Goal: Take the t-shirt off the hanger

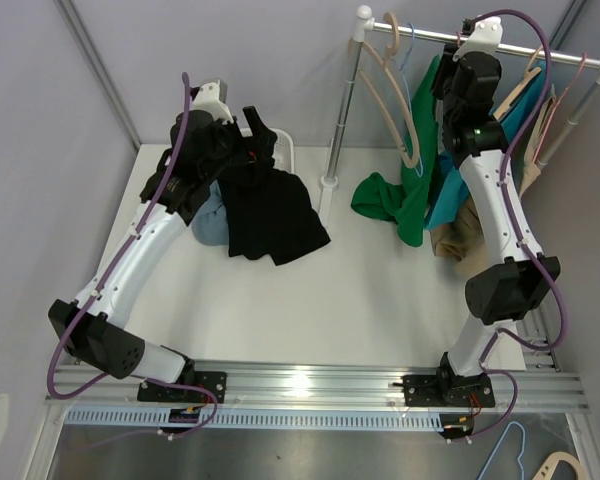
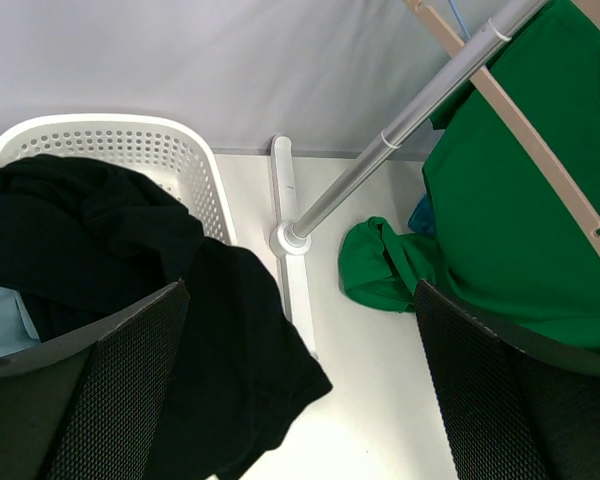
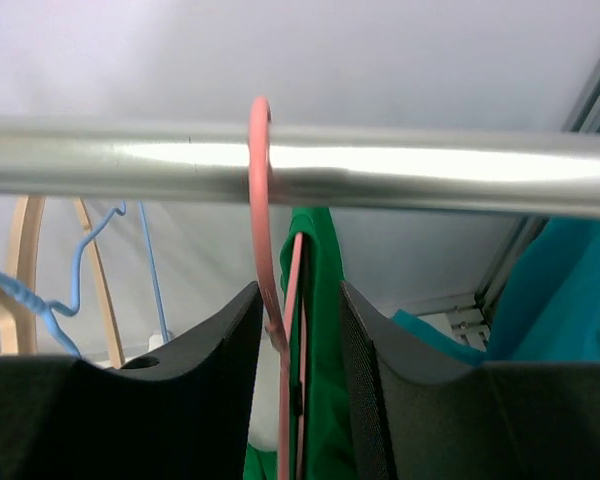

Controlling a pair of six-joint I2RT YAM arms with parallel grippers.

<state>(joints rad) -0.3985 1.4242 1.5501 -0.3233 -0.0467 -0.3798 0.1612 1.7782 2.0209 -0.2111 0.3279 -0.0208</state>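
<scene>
Surveying the top view from the left: the left tool (image 1: 235, 140) sits over a white basket (image 1: 285, 150) at the rear left of the tabletop (image 1: 310, 300). Its wrist view shows the two mesh-faced fingers (image 2: 130, 390) spread wide, released, nothing gripped between them. A black garment (image 1: 275, 210) spills out of the basket and over its front rim onto the tabletop. A light blue garment (image 1: 210, 220) lies just beside it on the left, partly under the arm.

Right of the basket stands the upright post (image 1: 342, 120) of a clothes rail, its white foot on the tabletop.

The green t-shirt (image 1: 415, 190) hangs right of the post. It is on a pink hanger (image 3: 260, 200) hooked over the horizontal rail (image 3: 430, 170). Its lower part is bunched on the tabletop near the post's foot (the left wrist view shows this heap (image 2: 380, 270) clearly). A pale wooden hanger hangs bare on the rail between the post and the shirt. A thin blue hanger (image 3: 80, 260) is beside it.

The right tool (image 3: 300, 300) is raised to the rail, just under it. Its fingers (image 3: 230, 340) are narrowly parted either side of the pink hanger's neck. The neck lies against or very near the picture-left finger, with a gap on the other side, so the tool is not clamped. A teal garment (image 3: 570, 300) hangs on the rail further right, beside the green shirt.
</scene>
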